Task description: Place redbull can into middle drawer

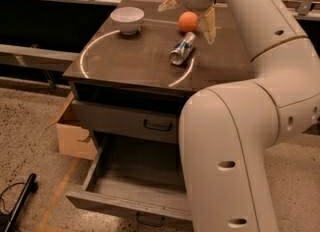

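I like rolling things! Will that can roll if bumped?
Probably: the can lies on its side, so a sideways nudge may roll it. Its shiny metal looks slippery. The open hand hovers by the ball, just above it.

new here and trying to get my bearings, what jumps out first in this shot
The big white robot arm fills the right foreground, and its open gripper hangs over the back of the cabinet top, its fingers either side of an orange ball. Just in front of the ball a silver drink can lies on its side, and below, the lower drawer stands pulled wide open.
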`<state>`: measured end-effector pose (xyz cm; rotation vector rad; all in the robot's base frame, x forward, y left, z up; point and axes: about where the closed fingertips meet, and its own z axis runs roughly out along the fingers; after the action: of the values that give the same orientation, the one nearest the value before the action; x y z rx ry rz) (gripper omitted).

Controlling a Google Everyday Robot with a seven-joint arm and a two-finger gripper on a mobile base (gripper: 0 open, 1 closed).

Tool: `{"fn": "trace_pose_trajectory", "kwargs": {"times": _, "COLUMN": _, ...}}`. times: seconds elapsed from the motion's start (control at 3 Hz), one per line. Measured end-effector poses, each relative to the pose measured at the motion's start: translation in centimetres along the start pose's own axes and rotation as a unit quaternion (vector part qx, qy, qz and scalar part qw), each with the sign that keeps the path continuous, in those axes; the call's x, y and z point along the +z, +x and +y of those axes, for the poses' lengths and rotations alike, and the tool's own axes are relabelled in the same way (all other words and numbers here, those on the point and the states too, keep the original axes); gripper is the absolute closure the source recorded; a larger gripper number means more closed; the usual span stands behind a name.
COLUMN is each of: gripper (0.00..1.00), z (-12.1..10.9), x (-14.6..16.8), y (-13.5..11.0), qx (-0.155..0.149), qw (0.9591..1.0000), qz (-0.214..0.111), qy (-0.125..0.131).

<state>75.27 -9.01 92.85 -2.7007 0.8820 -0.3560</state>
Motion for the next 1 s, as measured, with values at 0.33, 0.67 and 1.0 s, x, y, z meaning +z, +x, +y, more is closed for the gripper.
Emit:
{"fn": "trace_pose_trajectory", "kwargs": {"times": 0.33, "gripper": 0.00, "z": -0.6, "x": 2.2, "y": 0.3, "qx": -0.007, "qw": 0.9999, "qz": -0.004, "qy": -0.006}}
{"fn": "trace_pose_trajectory", "kwargs": {"times": 0.67, "gripper": 0.00, "z": -0.5, "x": 4.0, "y": 0.8, "qx": -0.006, "qw": 0.9998, "qz": -0.002, "qy": -0.018}}
{"fn": "trace_pose_trajectory", "kwargs": {"times": 1.0, "gripper": 0.00, "z": 0.3, "x": 5.6, "y": 0.9, "qx": -0.002, "qw": 0.9994, "qz": -0.011, "qy": -0.031}}
